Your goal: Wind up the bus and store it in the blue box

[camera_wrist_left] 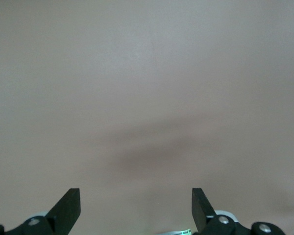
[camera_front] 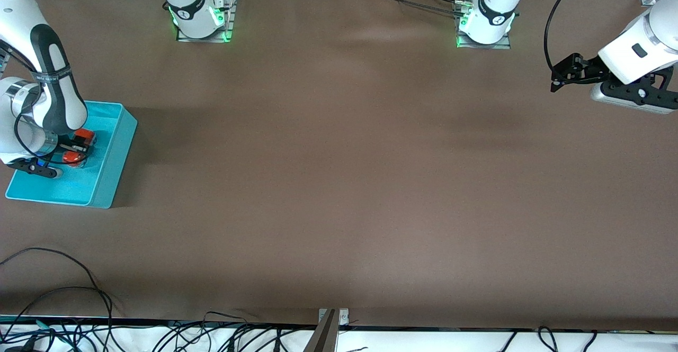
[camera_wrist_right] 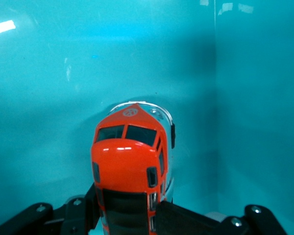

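The orange-red bus [camera_wrist_right: 130,169] with its dark roof window sits inside the blue box [camera_front: 114,153], low over the box floor [camera_wrist_right: 54,98]. My right gripper [camera_front: 74,150] is shut on the bus [camera_front: 79,146], one black finger on each side of its body, at the right arm's end of the table. Whether the bus wheels touch the floor is hidden. My left gripper [camera_front: 562,77] hangs open in the air over the bare table at the left arm's end, and its fingers [camera_wrist_left: 68,205] hold nothing.
A brown cloth [camera_front: 339,182] covers the table. Cables [camera_front: 79,309] lie along the table edge nearest the front camera. The two arm bases [camera_front: 201,18] stand along the table's edge farthest from that camera.
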### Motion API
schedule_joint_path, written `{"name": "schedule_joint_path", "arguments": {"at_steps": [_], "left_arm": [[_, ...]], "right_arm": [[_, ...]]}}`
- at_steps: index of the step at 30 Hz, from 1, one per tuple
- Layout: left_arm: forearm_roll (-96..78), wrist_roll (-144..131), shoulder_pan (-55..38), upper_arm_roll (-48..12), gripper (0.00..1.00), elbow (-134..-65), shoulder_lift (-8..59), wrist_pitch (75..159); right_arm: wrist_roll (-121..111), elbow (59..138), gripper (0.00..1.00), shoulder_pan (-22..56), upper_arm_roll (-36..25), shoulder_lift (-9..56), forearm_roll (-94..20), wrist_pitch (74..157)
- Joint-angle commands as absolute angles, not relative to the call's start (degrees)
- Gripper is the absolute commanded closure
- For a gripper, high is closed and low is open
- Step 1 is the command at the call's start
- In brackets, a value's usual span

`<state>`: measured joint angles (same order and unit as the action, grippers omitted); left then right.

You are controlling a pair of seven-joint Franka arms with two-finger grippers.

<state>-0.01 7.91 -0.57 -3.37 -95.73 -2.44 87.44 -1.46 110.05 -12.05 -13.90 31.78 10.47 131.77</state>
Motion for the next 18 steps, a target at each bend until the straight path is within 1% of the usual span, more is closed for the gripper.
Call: {"name": "schedule_joint_path", "arguments": {"at_steps": [1, 2, 3, 4, 8, 18], "left_arm": [[-1.32, 7.82, -0.62, -3.34, 0.00, -93.87, -1.67, 86.04], [-1.32, 7.82, -0.62, -3.43, 0.00, -93.87, -1.67, 86.04], [-1.41, 7.82, -0.62, -3.34, 0.00, -93.87, -1.67, 86.04], [-1.32, 7.82, -0.62, -3.43, 0.00, -93.87, -1.67, 86.04], [-1.32, 7.82, -0.70, -3.34, 0.00, -93.87, -1.67, 86.04], [-1.32, 7.65, -0.97, -3.52, 0.00, -93.16, -1.58, 86.04]], "right_arm": [[-2.11, 110.04, 0.70, -13.10, -13.10, 33.49, 11.60, 133.51], [-2.11, 110.04, 0.48, -13.01, -13.10, 33.31, 11.60, 133.42], [-2.11, 110.04, 0.21, -13.01, -13.10, 33.14, 11.60, 133.42], [-1.94, 110.04, 0.00, -12.92, -13.10, 32.79, 11.60, 133.24], [-2.11, 110.13, 0.00, -12.75, -13.01, 30.85, 11.51, 132.81], [-2.37, 109.69, 0.00, -12.48, -12.74, 23.92, 11.51, 123.85]]}}
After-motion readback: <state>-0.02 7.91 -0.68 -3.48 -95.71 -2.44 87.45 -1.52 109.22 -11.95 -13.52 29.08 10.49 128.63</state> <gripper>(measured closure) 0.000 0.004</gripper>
